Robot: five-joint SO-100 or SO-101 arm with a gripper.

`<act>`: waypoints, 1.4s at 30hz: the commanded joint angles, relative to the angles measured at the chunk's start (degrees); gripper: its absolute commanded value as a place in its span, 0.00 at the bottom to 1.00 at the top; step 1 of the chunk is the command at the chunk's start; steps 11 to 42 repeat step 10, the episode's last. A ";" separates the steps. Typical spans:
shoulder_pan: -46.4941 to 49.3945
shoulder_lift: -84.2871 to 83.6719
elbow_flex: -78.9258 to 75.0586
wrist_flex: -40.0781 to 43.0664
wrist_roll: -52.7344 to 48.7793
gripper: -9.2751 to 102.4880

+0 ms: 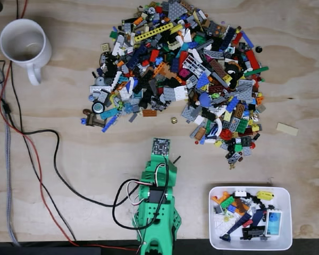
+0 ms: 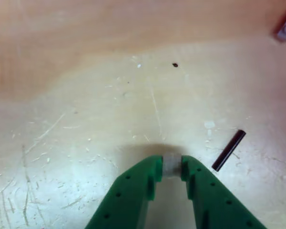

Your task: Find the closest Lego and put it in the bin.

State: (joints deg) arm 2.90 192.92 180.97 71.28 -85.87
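Claw (image 2: 172,165) clenched on a small pale Lego (image 2: 171,163), held just above bare counter (image 2: 86,119) beside a black rod (image 2: 228,150), probably for carrying to the bin (image 1: 250,243) at lower right.

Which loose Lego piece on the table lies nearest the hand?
The thin black rod, lying alone on bare wood just right of the hand in the wrist view. The big Lego pile sits farther away, beyond the arm, in the fixed view.
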 commanded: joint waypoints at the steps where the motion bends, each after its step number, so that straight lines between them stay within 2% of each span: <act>1: -1.14 0.35 -0.70 1.85 0.79 0.08; 42: -1.32 0.35 -0.70 2.64 1.49 0.08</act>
